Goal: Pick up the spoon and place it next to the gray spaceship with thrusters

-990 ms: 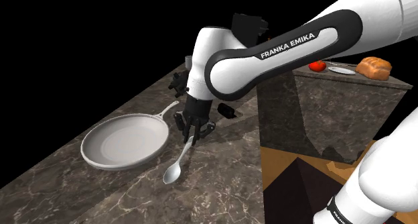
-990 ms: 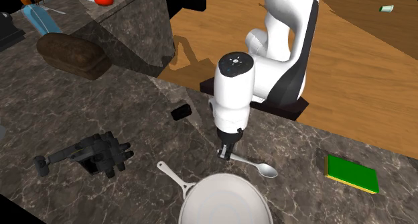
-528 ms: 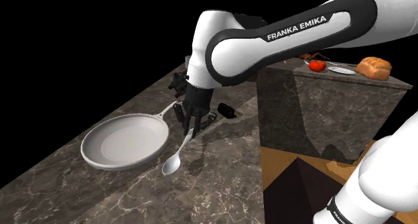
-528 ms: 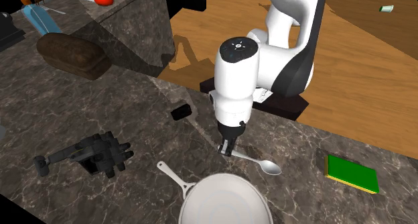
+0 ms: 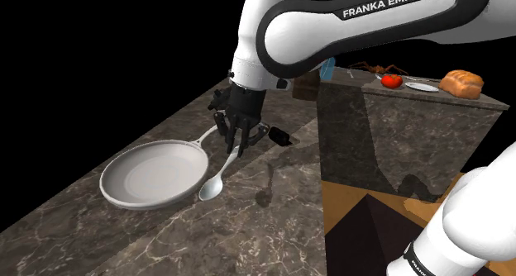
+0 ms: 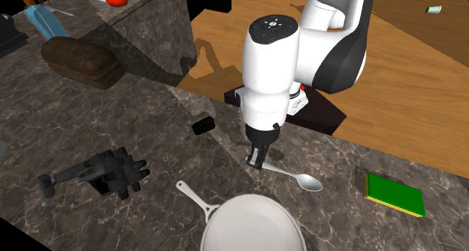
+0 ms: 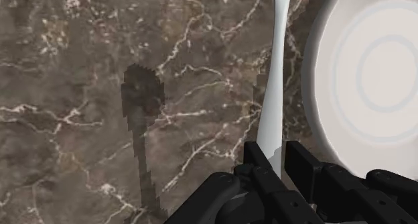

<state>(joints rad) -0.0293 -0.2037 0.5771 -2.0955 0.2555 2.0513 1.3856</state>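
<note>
hand (image 6: 257, 161): pinching smooth pale spoon (image 6: 301, 180) by its handle, above the veined dark marble table (image 7: 80, 55) | beside: round white pan (image 5: 153, 175) | well apart: blocky dark spaceship (image 6: 98, 174) | near: small black block (image 6: 202, 125)

The tabletop (image 5: 165, 233) is dark brown marble with pale veins, smooth and polished. The spoon (image 5: 213, 186) is pale grey and smooth, with a soft sheen. The pan (image 5: 153, 173) is white, its inside nearly matt. The claw (image 7: 276, 157) is black and matt. The spaceship (image 6: 109, 174) is dark grey and dull. The floor (image 6: 406, 84) is warm, lightly glossy wood.
</note>
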